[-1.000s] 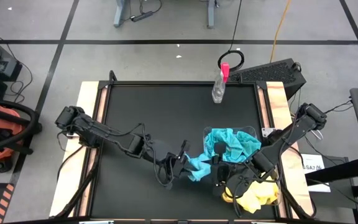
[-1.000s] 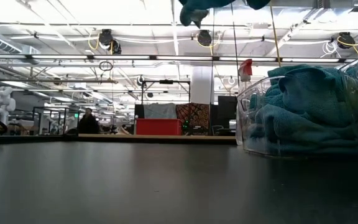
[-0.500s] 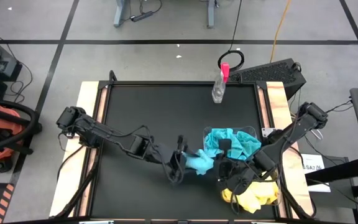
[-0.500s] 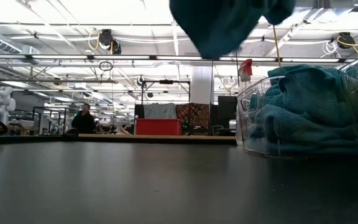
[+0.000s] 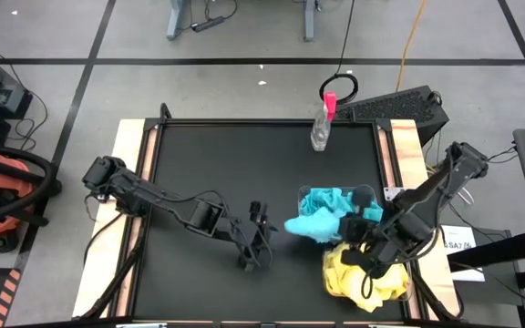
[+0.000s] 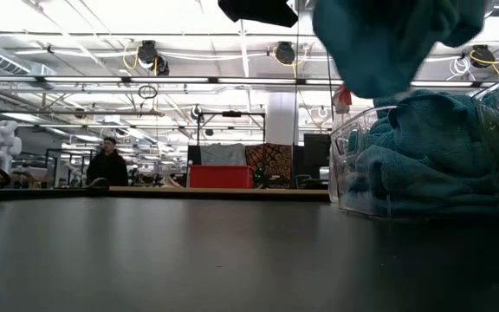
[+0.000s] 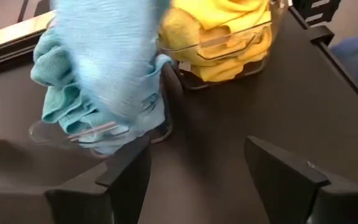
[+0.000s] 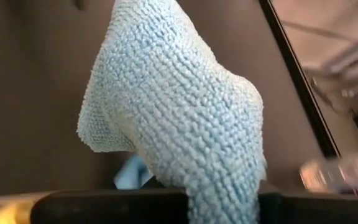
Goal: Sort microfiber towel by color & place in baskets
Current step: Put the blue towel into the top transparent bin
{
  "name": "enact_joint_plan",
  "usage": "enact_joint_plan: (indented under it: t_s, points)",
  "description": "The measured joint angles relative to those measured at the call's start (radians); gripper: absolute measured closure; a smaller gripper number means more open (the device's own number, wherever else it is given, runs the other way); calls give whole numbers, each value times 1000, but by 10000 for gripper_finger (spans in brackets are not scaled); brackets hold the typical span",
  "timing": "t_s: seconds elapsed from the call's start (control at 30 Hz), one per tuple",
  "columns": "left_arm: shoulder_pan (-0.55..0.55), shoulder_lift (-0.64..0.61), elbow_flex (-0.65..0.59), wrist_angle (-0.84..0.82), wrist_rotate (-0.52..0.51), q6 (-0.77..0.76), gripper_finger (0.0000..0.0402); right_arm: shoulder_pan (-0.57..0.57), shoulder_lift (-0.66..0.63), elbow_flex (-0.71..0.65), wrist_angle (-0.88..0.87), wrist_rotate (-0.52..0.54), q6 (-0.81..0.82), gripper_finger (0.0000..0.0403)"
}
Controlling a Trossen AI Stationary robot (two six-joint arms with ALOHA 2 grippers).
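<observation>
My right jaws (image 8: 222,202) are pinched shut on a light blue microfiber towel (image 8: 179,106), a nubby, looped cloth that hangs from them in a soft rounded fold. In the high view those jaws (image 5: 361,219) hold the towel (image 5: 310,226) over the near-left corner of the blue basket (image 5: 375,190), a clear plastic tub with rounded corners, already heaped with crumpled teal and blue cloths. From counter level the towel (image 6: 379,43) dangles above that tub (image 6: 353,173), clear of its rim.

My left jaws (image 7: 194,168) stand wide apart with nothing between them, two dark angular fingers (image 7: 291,180) hovering over bare black counter (image 7: 229,124). Seen from above, they (image 5: 258,239) sit just left of the hanging towel, apart from it.

Beside the blue tub, toward the counter's front edge, is the second clear basket (image 7: 253,34), the same rounded rectangular shape, stuffed with bright yellow microfiber cloths (image 5: 365,278) that bulge over its rim. The two tubs sit close together on the right side of the matte black counter (image 5: 208,164).

Farther back, near the rear edge, a clear spray bottle (image 5: 321,128) with a pink top stands upright, well apart from the tubs. Beyond the counter in the low view, a person (image 6: 106,165) in dark clothing shows in the room.
</observation>
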Motion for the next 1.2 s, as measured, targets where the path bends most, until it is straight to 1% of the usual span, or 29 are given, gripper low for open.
enact_joint_plan:
  t_s: [0.1,0.17,0.3,0.43,0.53,0.67,0.8,0.9,1.03,1.2]
  points:
    - [-7,0,0,0,0,0,139,13,-26,0,-139,-13,129,395]
    - [-11,0,0,0,0,0,139,20,-41,0,-237,-50,225,395]
    - [-17,0,0,0,0,-1,139,31,-56,0,-402,-173,389,396]
    - [-16,0,0,1,0,-1,139,40,-55,0,-487,-298,490,395]
    - [-16,0,0,3,0,-1,139,41,-55,0,-484,-348,504,395]
    - [-16,0,0,11,0,-4,139,38,-52,-21,-484,-362,505,394]
    - [-16,0,0,12,0,-27,139,5,-52,-104,-469,-370,509,393]
    - [-19,0,-5,17,0,-27,139,-33,-52,-189,-424,-391,506,392]
    - [-21,0,-42,54,0,-27,139,-97,-52,-305,-287,-401,466,392]
    - [-17,11,-64,77,-2,-29,139,-192,-52,-430,-78,-462,369,391]
